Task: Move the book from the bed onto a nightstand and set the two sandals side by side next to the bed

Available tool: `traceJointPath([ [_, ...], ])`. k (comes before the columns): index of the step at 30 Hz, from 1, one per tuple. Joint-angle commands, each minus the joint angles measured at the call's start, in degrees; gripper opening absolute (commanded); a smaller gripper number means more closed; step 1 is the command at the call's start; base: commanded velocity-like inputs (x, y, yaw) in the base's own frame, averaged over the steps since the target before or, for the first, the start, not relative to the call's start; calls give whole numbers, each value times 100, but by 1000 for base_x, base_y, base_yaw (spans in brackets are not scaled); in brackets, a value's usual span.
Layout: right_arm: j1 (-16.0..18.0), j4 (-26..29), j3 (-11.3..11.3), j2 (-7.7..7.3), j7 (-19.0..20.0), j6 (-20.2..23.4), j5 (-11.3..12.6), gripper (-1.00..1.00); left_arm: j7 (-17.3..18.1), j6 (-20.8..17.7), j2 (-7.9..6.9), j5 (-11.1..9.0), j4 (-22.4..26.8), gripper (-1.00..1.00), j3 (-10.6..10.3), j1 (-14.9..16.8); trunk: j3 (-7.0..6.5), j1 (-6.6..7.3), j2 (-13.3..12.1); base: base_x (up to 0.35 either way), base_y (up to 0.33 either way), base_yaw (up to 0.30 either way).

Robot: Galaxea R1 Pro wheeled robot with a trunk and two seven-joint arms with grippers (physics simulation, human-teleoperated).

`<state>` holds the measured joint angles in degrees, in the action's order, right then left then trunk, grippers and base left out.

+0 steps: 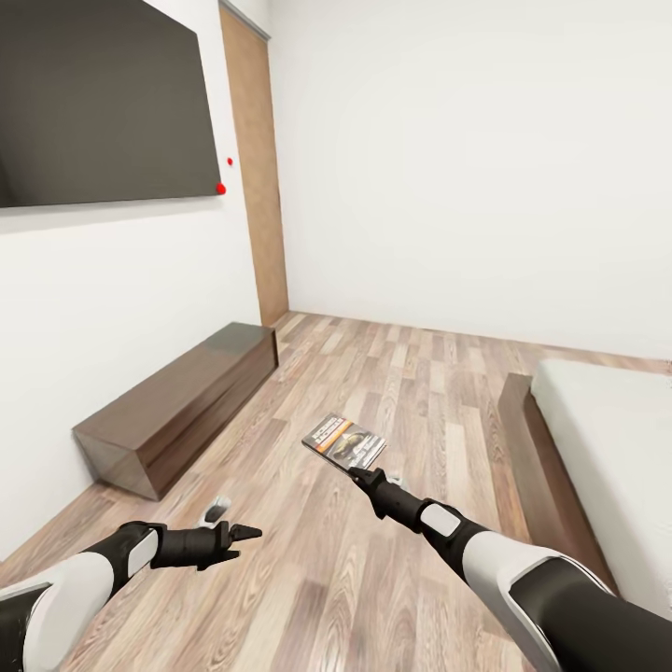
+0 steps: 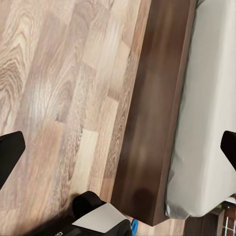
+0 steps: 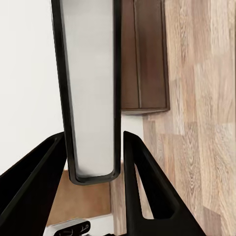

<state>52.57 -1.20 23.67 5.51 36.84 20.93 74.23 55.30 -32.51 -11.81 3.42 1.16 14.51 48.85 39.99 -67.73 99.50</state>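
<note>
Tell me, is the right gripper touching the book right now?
Touching. In the right wrist view the right gripper has a finger against each side of the book; in the head view the book sits at that gripper's tip, above the floor.

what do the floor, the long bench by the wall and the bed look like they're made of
Floor: wood or laminate planks, light brown with visible grain, slight sheen. Bench: dark brown wood-look panels, smooth, faintly glossy top. Bed: plain off-white, matte mattress, likely fabric, on a dark brown wooden frame. As renders, the real material stays open.
</note>
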Motion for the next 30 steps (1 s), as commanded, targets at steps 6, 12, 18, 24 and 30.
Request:
traceJointPath([
  [6, 7, -12, 32, 2, 16, 34, 65, -100, 16, -46, -4, 36, 2, 100, 43, 1, 6, -1, 3, 111, 0, -184],
  [12, 7, -12, 32, 2, 16, 34, 65, -100, 16, -48, -5, 36, 3, 100, 43, 1, 6, -1, 3, 111, 0, -194],
  [18, 7, -12, 32, 5, 16, 34, 65, -100, 15, -47, -5, 36, 6, 100, 43, 1, 6, -1, 3, 113, 0, -196],
  [24, 7, -12, 32, 4, 16, 34, 65, -100, 16, -45, -5, 40, 2, 100, 43, 1, 6, -1, 3, 116, 0, -196],
  [30, 7, -12, 32, 3, 16, 34, 65, -100, 11, -45, -5, 37, 0, 100, 43, 1, 6, -1, 3, 117, 0, -174],
])
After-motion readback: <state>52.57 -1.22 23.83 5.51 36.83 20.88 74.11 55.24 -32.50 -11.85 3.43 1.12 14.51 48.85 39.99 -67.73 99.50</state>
